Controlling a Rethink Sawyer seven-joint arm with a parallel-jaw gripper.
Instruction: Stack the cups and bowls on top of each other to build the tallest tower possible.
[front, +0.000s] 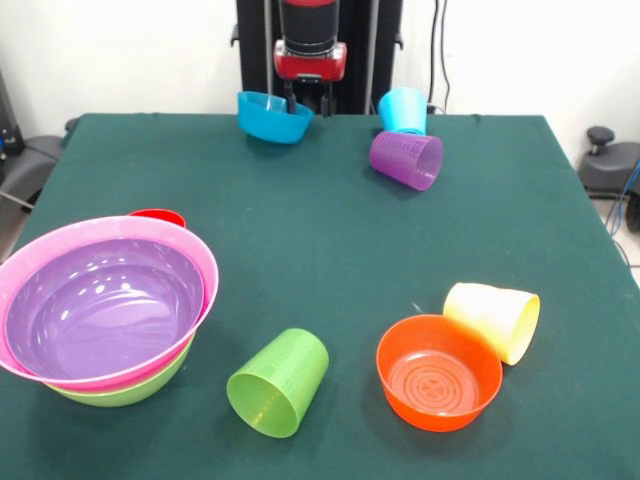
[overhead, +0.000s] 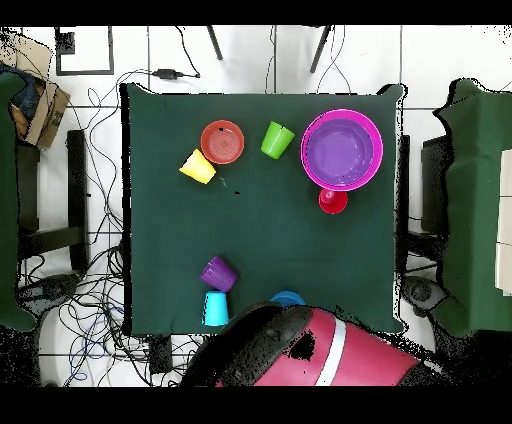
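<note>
My gripper (front: 308, 102) hangs at the table's far edge, open at the right rim of the small blue bowl (front: 270, 117), which is tilted and slightly raised. The bowl's edge also shows in the overhead view (overhead: 287, 297). The tower (front: 100, 310) stands front left: the purple bowl sits in the pink bowl (front: 204, 262), on the lime green bowl (front: 130, 392). The light blue cup (front: 403, 110) and purple cup (front: 407, 159) lie together at the far right. The lime green cup (front: 279, 382), orange bowl (front: 439, 373) and pale yellow cup (front: 494, 319) are near the front.
A small red piece (front: 158, 216) sits just behind the pink bowl. The arm (overhead: 300, 350) covers the gripper in the overhead view. Chairs and cables surround the green table (front: 320, 240).
</note>
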